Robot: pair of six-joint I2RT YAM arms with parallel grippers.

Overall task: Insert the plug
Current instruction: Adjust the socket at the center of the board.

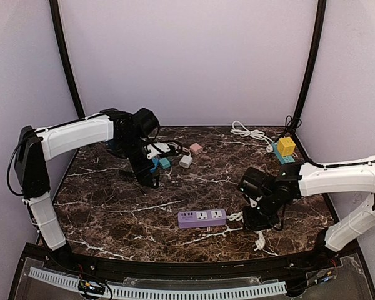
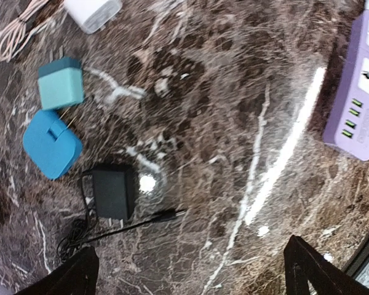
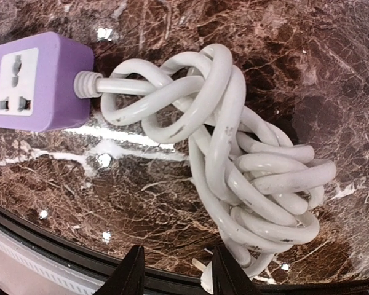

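Purple power strip; white cord; tabletop dark brown marble (white veins); yellow block; teal adapter.

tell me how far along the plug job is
Done: nothing, both sockets on the purple power strip are empty. In hand: the right jaws stand narrow at the strip's bundled white cord, grip unclear; the left jaws hang open above the black charger. Left: pick up a plug and insert it.
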